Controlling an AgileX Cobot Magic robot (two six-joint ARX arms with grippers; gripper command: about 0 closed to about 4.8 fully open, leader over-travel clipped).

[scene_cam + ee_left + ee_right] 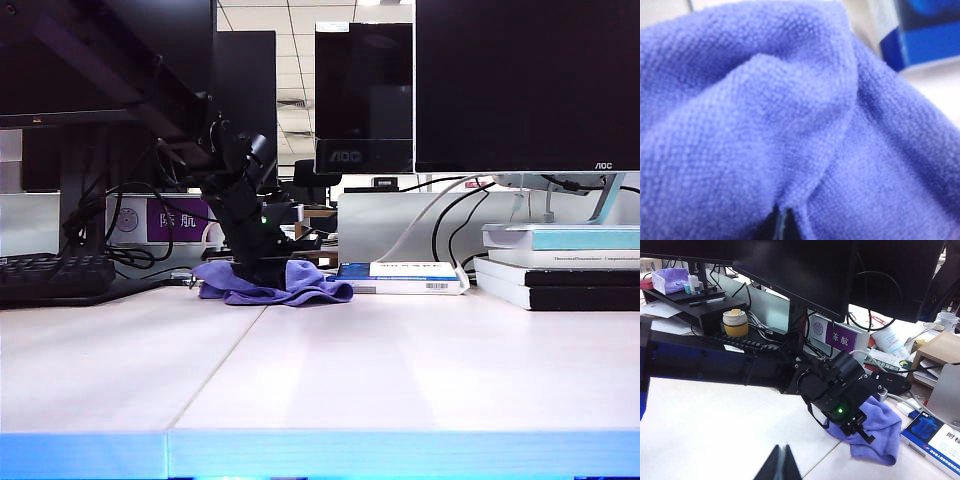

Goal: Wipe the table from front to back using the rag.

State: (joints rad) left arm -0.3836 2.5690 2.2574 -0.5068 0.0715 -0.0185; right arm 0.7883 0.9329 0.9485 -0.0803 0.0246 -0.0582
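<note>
The lavender-blue rag (300, 285) lies bunched at the back of the pale table (350, 370), near the seam line. My left gripper (262, 272) points down into the rag from the black arm. In the left wrist view the rag (790, 115) fills the frame, and a fold runs up from the tips of the left gripper (783, 226), which is shut on it. From the right wrist view I see the rag (882, 432) under the left gripper (860, 427). My right gripper (781, 465) hangs shut and empty over bare table (715, 435), apart from the rag.
A blue and white box (400, 277) lies just right of the rag. A stack of books (560, 265) stands further right. A black keyboard (50, 275) sits at the back left. Monitors and cables line the back edge. A tape roll (735, 322) rests on a shelf.
</note>
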